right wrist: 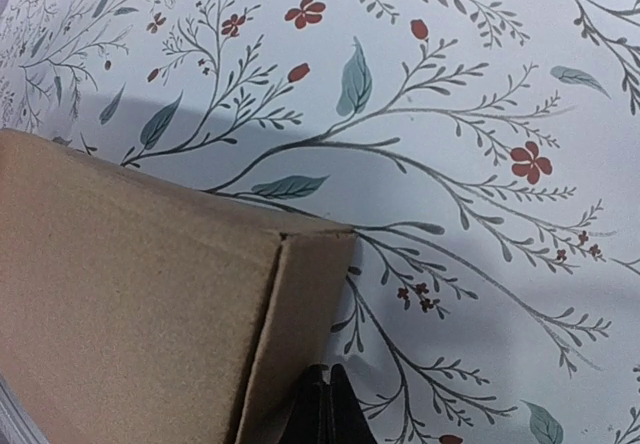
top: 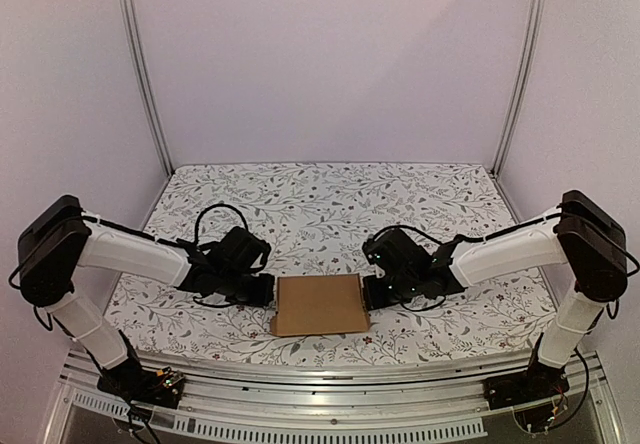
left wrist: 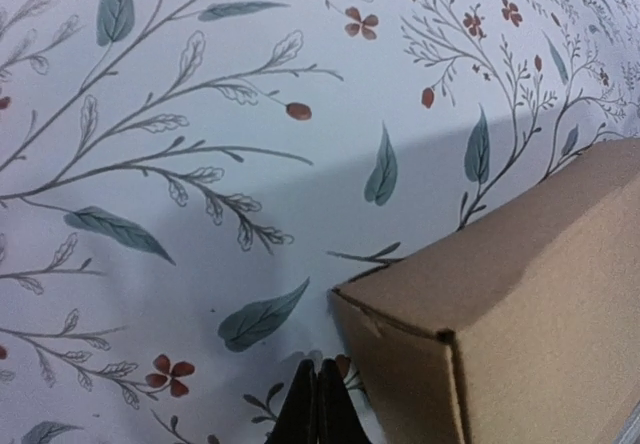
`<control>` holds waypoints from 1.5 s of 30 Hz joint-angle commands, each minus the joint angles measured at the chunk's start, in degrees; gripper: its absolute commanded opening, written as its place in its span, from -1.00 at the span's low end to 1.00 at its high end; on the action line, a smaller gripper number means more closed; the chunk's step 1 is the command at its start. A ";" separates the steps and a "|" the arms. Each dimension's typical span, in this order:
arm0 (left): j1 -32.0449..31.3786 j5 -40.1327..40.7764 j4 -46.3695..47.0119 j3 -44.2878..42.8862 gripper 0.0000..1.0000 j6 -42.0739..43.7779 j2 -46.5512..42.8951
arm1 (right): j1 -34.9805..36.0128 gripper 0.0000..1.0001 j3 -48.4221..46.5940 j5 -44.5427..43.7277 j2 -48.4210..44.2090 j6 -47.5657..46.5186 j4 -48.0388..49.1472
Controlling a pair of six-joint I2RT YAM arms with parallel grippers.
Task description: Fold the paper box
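- The paper box [top: 318, 305] is lying flat on the floral tablecloth [top: 320, 194]. It looks like a shallow carton with its lid down but its front flap still sticking out, so I am judging the folding to be near its end.
- The left gripper [top: 266, 290] is sitting just beside the box's left end, fingers pinched together with nothing between them.
- The right gripper [top: 371, 291] is sitting just beside the box's right end, likewise pinched shut and carrying nothing.
- In each wrist view the closed tips are pointing at the cloth next to a box corner. Whether they are touching the cardboard I cannot tell.
- Risk: both tools are flanking the box very closely. A sideways sweep would likely be shoving or skewing the light carton rather than pressing a flap home.
- Risk: a seam is showing at the box corner in the left wrist view. If that end flap is only loosely tucked, a nudge from a closed tip could be springing it open.
- Risk: shut fingers cannot take hold, so a grasp attempted without opening first would only be poking and denting the wall.
- Hidden: the box's underside is not showing, so I cannot tell whether every other tab is locked.
- Cut off: each wrist view is catching only one corner of the box and the very tips of its own fingers.
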State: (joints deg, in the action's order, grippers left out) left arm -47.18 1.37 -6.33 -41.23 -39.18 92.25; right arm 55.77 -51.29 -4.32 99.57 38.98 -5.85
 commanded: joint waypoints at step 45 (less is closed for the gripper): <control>0.95 -5.31 8.32 10.79 0.75 -5.90 -14.48 | -2.85 -0.34 2.62 9.78 -2.43 3.22 4.73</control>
State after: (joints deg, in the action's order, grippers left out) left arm -46.81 -2.61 -0.21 -30.96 -44.86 76.73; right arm 53.63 -50.59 4.03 95.77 40.29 -4.23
